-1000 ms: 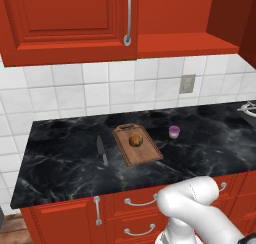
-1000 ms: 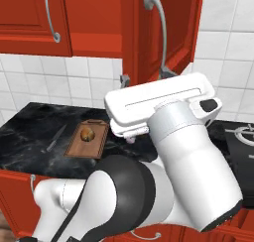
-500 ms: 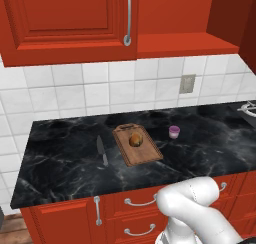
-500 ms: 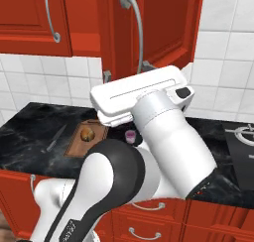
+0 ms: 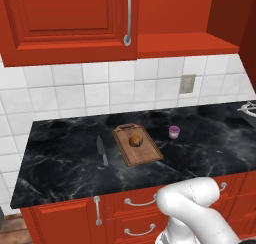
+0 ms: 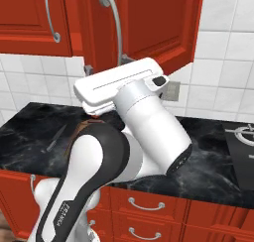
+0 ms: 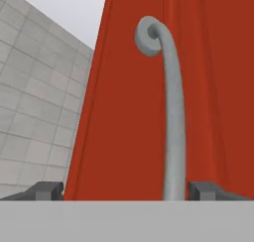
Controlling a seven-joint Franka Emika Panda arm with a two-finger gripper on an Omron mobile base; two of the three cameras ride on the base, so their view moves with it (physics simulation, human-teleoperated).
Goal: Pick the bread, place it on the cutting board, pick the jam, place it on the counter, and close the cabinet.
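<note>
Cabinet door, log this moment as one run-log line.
bread on cutting board | jam on counter | cabinet door ajar | jaws open astride handle

Counter [image 5: 60, 158]: knife [image 5: 101, 150] left; cutting board [image 5: 137, 145] centre, bread [image 5: 135, 140] on it; jam [image 5: 174, 132] right of board. Cabinet [image 5: 65, 23] above.
</note>
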